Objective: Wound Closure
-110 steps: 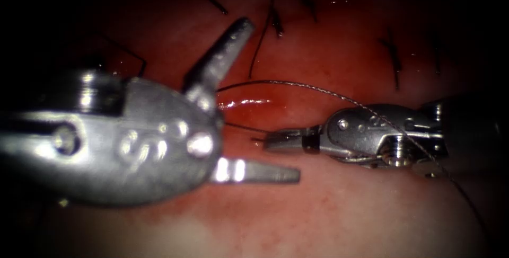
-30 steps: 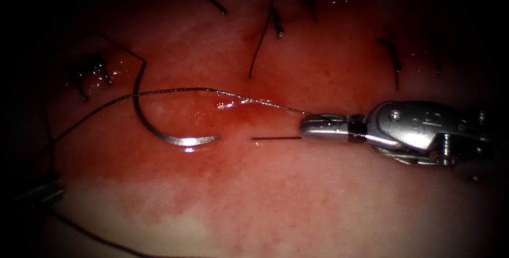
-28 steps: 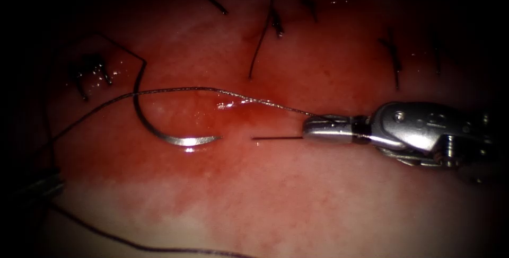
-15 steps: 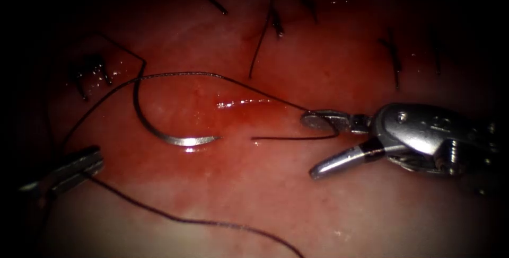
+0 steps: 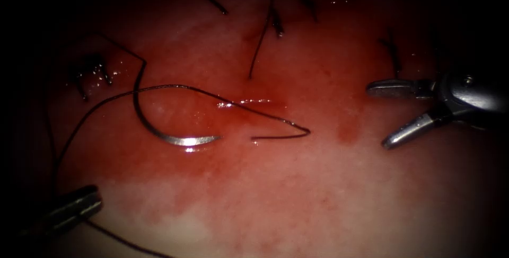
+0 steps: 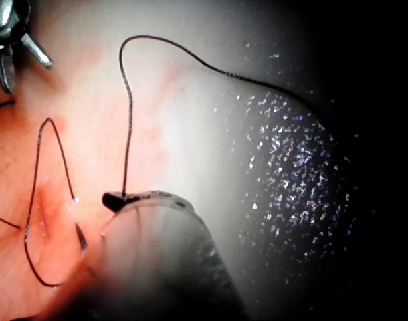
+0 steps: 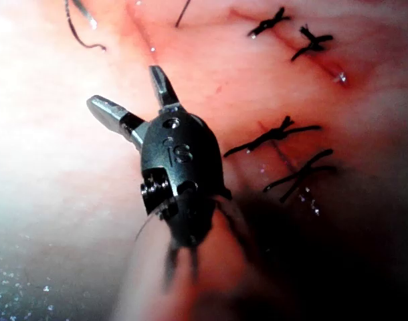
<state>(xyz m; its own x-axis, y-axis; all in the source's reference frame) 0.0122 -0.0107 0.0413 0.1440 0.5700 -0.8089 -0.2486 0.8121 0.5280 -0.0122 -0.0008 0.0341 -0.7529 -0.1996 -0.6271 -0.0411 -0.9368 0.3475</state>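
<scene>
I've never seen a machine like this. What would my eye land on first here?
Probably the shiny curved needle, lying free on the red, wet tissue left of centre with no tool holding it. Dark thread loops across it and bends to a sharp point near the middle. At the right edge, the right claw hangs wide open and empty, while the left claw grips the thread.
</scene>
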